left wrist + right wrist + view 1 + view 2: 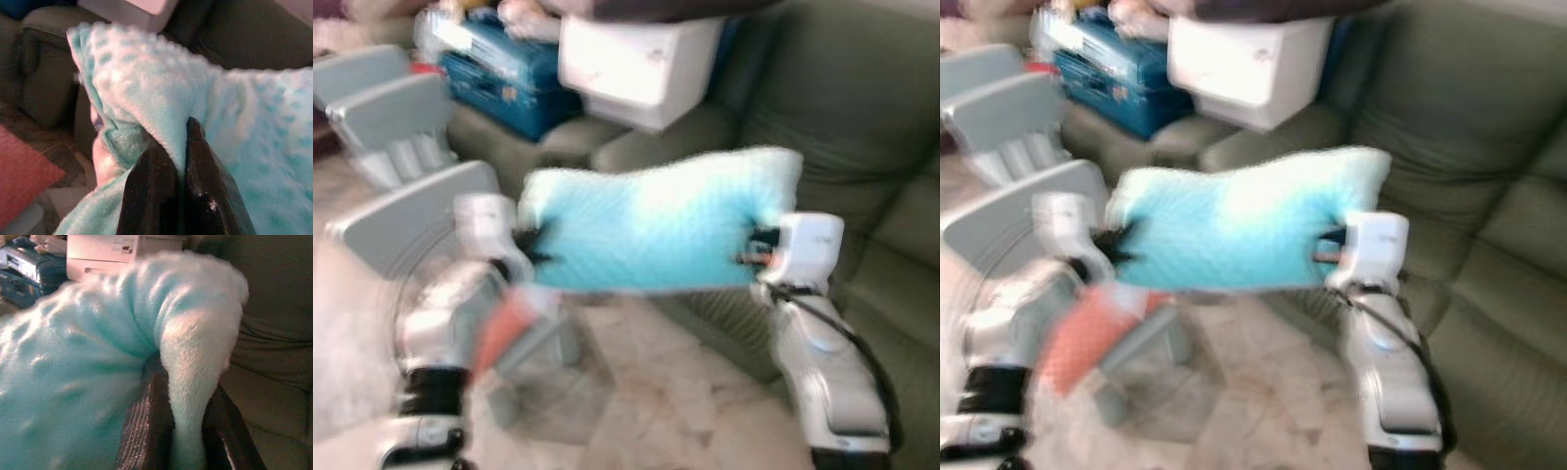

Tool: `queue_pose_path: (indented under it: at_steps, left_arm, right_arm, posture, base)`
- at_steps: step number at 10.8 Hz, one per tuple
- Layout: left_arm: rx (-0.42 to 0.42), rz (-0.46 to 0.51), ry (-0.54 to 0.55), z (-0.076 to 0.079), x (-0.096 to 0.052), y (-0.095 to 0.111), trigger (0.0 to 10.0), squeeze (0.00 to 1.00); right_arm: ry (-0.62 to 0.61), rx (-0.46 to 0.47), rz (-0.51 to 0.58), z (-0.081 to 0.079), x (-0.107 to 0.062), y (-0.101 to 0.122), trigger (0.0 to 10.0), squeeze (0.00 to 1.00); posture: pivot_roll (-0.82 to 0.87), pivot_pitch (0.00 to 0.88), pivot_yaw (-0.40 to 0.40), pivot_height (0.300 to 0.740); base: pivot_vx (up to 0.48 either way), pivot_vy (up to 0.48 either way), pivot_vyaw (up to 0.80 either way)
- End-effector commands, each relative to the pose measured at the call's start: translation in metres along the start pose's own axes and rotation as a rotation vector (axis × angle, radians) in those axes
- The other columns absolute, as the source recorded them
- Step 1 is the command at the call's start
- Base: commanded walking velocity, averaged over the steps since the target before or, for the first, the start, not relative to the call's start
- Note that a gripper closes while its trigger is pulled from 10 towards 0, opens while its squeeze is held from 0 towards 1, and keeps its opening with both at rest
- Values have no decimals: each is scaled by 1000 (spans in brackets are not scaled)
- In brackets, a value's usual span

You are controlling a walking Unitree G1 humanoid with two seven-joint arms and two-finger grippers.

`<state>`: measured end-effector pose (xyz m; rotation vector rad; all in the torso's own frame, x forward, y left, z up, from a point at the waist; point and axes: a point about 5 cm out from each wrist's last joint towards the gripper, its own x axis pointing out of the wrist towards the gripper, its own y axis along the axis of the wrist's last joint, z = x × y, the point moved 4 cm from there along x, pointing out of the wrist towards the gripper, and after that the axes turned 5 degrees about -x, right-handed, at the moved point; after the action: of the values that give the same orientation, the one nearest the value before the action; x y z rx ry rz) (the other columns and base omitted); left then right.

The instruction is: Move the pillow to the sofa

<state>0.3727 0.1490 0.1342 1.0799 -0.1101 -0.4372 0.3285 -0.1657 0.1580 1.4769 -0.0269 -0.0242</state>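
I've got the pillow [656,220] up in the air between both arms, stretched sideways in front of me, well above the floor [656,392]. My left gripper [182,161] is pinching the pillow's left edge, its two black fingers [146,196] pressed together on a fold of the dimpled turquoise fabric. My right gripper [188,431] has the right edge, a thick roll of the plush squeezed between its fingers [144,431]. The pillow hangs just in front of the sofa [862,117], a dark green one whose seat and back take up the far right of the scene; its nearer seat cushion lies below and to the right of the pillow. On the sofa's far left end sits a white box [636,59], and just left of that a blue case [504,69]. To my left stands a grey plastic chair [396,127], and something reddish [504,328] shows low down beside my left arm, too blurred to name. The floor is pale marbled stone tile. The head views are blurred; there's a small label on the white box, but I can't read it.
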Motion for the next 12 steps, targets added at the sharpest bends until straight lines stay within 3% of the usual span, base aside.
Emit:
queue_pose_path:
  at_steps: [1,8,12]
  left_arm:
    - [39,41,-7,0,-3,15,10000,0]
    - [36,55,-30,4,-3,14,10000,0]
    - [28,72,-15,-2,-4,17,10000,0]
  right_arm:
    - [-9,0,22,1,0,7,10000,0]
    - [-10,-6,12,1,0,5,10000,0]
    - [-11,-1,1,1,2,3,10000,0]
  posture:
    - [-111,75,-52,740]
    - [-112,75,-52,740]
    - [-110,70,-52,740]
  base:
    - [0,0,0]
    - [0,0,0]
    - [0,0,-777]
